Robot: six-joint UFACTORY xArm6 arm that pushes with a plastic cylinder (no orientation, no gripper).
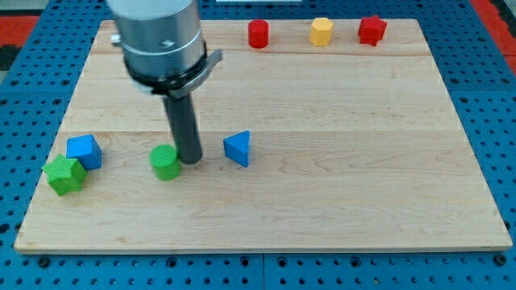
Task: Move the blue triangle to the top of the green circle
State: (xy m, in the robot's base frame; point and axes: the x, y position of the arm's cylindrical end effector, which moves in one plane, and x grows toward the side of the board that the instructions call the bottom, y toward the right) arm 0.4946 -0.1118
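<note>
No readable text, labels, brand names, numbers or signs appear anywhere: none on the wooden counter [322, 201], none on the coloured blocks, none on the robot arm's grey housing [157, 36].

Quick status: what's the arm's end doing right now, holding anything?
No hand, only a rod holding nothing. My tip sits on the board between the green circle and the blue triangle, close beside the circle.

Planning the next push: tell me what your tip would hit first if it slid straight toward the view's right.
My tip would probably meet the blue triangle first; depth alignment is uncertain.
</note>
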